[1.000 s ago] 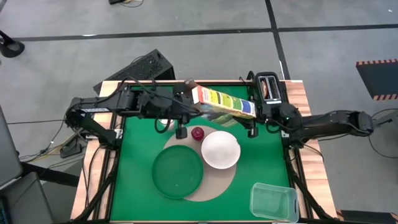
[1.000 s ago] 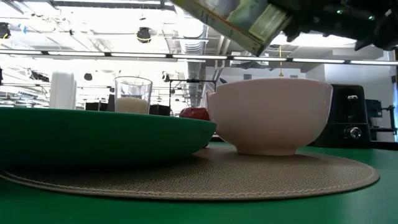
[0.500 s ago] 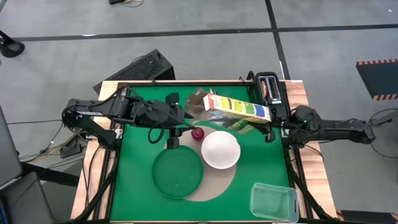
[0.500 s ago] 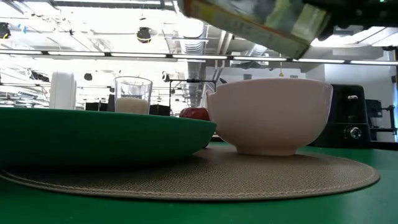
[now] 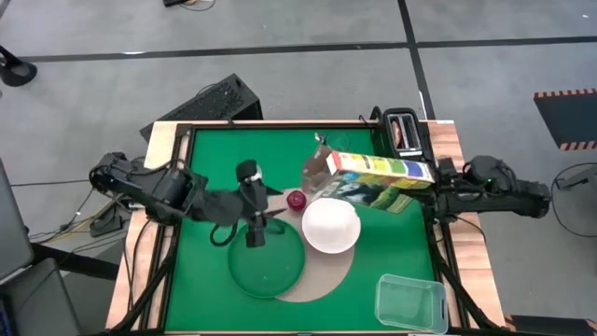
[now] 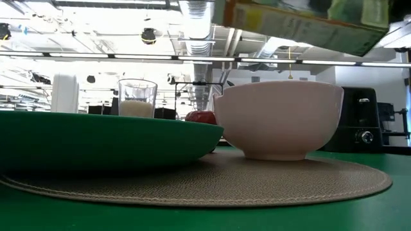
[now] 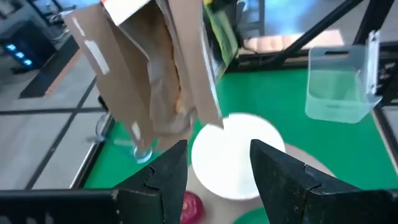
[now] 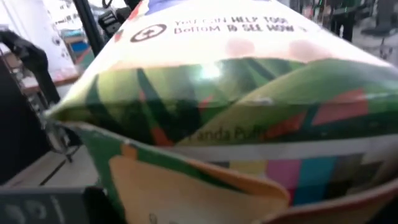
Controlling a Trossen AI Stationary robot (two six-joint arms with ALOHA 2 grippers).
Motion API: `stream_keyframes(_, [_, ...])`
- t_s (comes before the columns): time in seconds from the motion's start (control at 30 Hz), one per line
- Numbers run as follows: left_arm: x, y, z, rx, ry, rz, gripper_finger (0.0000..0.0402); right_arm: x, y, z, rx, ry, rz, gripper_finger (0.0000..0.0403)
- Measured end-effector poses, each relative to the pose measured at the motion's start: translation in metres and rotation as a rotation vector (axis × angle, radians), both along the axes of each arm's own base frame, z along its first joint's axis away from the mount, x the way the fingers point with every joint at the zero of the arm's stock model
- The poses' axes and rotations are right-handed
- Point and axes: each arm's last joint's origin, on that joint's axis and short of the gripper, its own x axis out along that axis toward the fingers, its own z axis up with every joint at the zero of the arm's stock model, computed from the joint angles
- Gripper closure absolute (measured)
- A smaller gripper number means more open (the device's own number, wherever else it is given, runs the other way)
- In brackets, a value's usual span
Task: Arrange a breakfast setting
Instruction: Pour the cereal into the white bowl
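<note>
The colourful cereal box (image 5: 378, 173) hangs lying flat in the air, just past the far side of the white bowl (image 5: 330, 225). Its open flaps and inner bag (image 7: 155, 74) point toward the table's left. My right gripper (image 5: 422, 191) is shut on its right end. The bowl and the dark-green plate (image 5: 268, 261) rest on the round tan mat (image 5: 322, 280). My left gripper (image 7: 214, 186) is open and empty over the plate's far rim (image 5: 254, 224). The clear glass (image 6: 137, 97) stands on the table behind the plate. A spoon shows at the table's far side. My right gripper holds the cereal box by its closed right end (image 5: 410, 187), coming level from the table's right side. The box (image 8: 217, 93) fills the right wrist view and hides the fingers. It is lifted clear and lies roughly level, above the bowl's height (image 6: 302, 22).
A small red round thing (image 5: 297, 200) sits between plate and bowl. A clear rectangular plastic tub (image 5: 410, 303) stands at the near right corner. A black toaster (image 5: 401, 131) stands at the far right edge. Bare green table lies at the far left.
My right gripper has drawn the cereal box toward the table's right and a little nearer; the box has turned from slanting to nearly along the table's width, with its flaps now spread open. My left gripper has gone from the box's open end toward the near edge, over the plate.
</note>
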Motion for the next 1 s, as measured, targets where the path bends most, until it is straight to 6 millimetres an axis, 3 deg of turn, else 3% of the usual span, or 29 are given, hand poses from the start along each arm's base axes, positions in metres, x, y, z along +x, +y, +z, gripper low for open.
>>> stream_keyframes(0.3, [0.011,-0.022,-0.053,-0.076,-0.014,0.037,0.0240,-0.025,0.001,0.016,0.043,0.103,0.008,0.0156])
stream_keyframes(0.5, [0.017,-0.035,-0.083,-0.094,-0.081,0.029,0.0240,-0.033,0.004,0.013,0.073,0.123,0.116,0.0156])
stream_keyframes(0.6, [0.019,-0.037,-0.098,-0.112,-0.115,0.025,0.0240,-0.047,0.005,0.012,0.094,0.070,0.136,0.0158])
stream_keyframes(0.77, [0.022,-0.038,-0.114,-0.138,-0.168,0.028,0.0240,-0.050,0.005,-0.001,0.135,0.217,0.114,0.0158])
stream_keyframes(1.0, [0.023,-0.038,-0.129,-0.140,-0.213,0.045,0.0240,-0.046,0.005,-0.004,0.143,0.264,0.112,0.0158])
